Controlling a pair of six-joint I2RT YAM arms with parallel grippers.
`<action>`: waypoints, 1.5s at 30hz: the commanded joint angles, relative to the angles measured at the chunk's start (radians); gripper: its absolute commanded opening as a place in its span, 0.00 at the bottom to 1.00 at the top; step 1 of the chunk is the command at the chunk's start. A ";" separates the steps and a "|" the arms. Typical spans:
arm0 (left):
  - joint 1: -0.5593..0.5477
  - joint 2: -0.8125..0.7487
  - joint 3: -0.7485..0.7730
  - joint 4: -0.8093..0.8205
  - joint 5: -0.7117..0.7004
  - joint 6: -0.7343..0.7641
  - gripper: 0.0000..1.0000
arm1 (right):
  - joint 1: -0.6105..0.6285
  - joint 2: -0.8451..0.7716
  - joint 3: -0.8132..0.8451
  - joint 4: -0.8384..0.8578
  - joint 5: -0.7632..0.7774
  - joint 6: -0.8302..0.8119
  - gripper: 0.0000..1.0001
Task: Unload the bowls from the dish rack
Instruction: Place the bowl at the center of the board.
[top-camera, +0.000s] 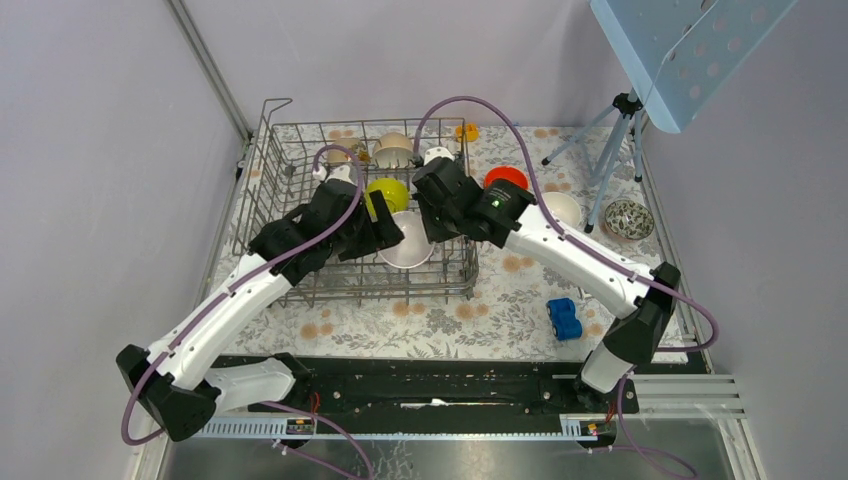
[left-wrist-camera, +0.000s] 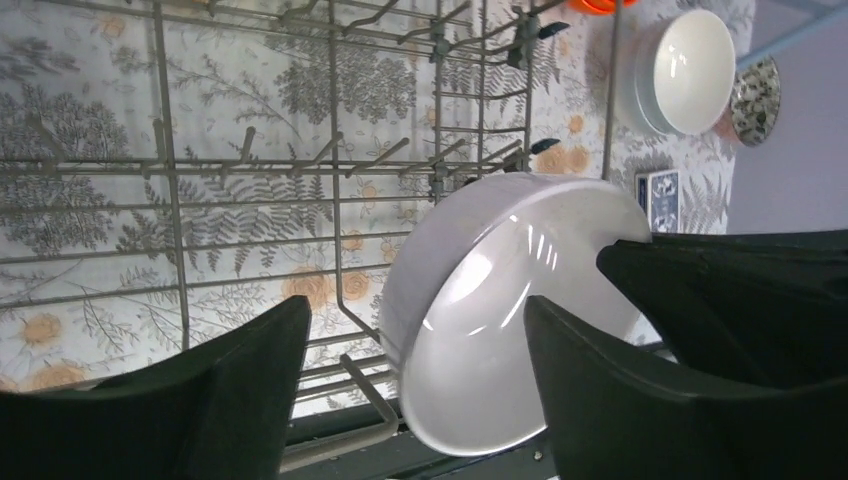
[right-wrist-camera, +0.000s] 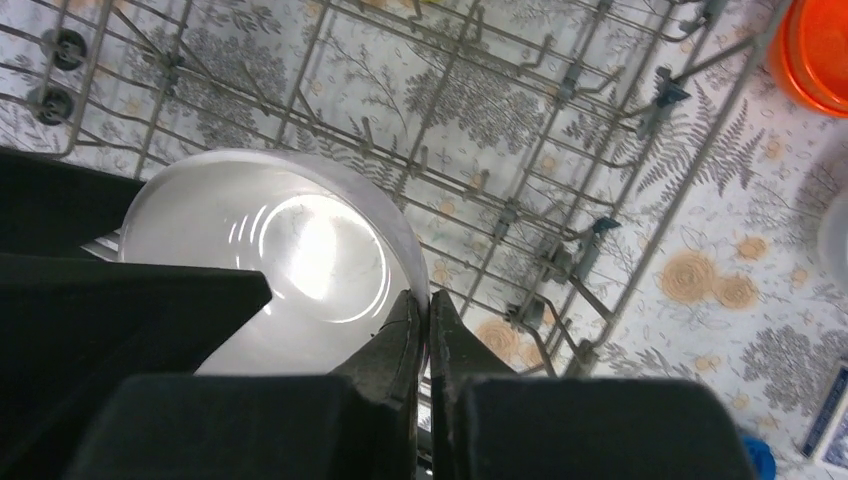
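1. Step in hand: taking out the white bowl (top-camera: 407, 252), which is held in the air above the dish rack.
2. Right pincer (right-wrist-camera: 420, 312) is clamped on its rim; left pincer (left-wrist-camera: 415, 320) is open beside it.
3. Next, probably: carry it toward three o'clock onto the bench (top-camera: 520, 290).

Note for your log: both arms share one build. The left arm (top-camera: 235, 298), bolted by the left end of the black base rail (top-camera: 430, 385), has white shells on its long links and black housings at base, elbow and wrist. The right arm (top-camera: 575, 255), by the rail's right end, has the same white-and-black scheme, plus a small green light (top-camera: 497, 203) on its black wrist housing. A mauve cable (top-camera: 470, 98) loops along each arm up from the rail. The left gripper (left-wrist-camera: 415, 310) and right gripper (right-wrist-camera: 422, 305) have matte black, wedge-shaped fingers (left-wrist-camera: 210, 400).
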 joint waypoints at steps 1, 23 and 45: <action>0.002 -0.050 0.018 0.081 0.073 0.008 0.91 | 0.000 -0.127 -0.027 -0.040 0.041 -0.015 0.00; 0.002 -0.480 -0.317 0.359 0.033 0.146 0.99 | -0.154 -0.750 -0.687 -0.100 0.375 0.257 0.00; 0.001 -0.722 -0.484 0.317 -0.001 0.083 0.99 | -1.102 -0.915 -0.950 0.114 0.080 0.509 0.00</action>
